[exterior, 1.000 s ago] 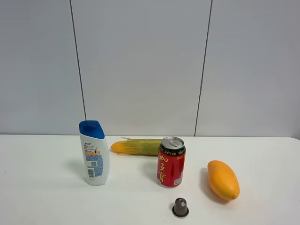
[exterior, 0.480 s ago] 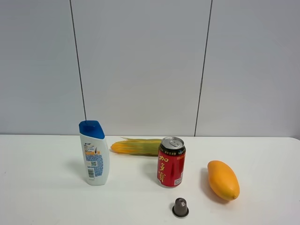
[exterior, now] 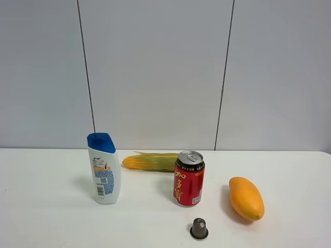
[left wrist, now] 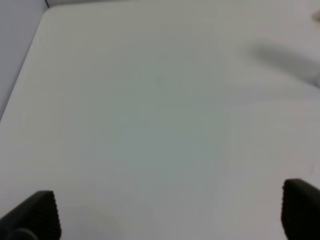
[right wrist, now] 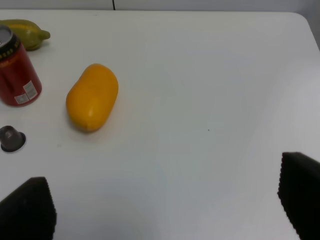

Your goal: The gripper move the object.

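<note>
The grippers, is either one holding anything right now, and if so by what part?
Nothing is held. The left gripper and right gripper are both open over bare table; the shampoo bottle stands untouched.

Little of the robot's body shows. In the left wrist view, the left gripper (left wrist: pixel 172 212) appears only as two matte black, blocky fingertips (left wrist: pixel 35 212) with squared corners and a faintly ribbed edge, at about 7 and 5 o'clock. The right gripper (right wrist: pixel 167 200) shows the same: two black, finely textured finger pads (right wrist: pixel 300 192) with serrated edges. No cables, screws or markings are visible.
</note>
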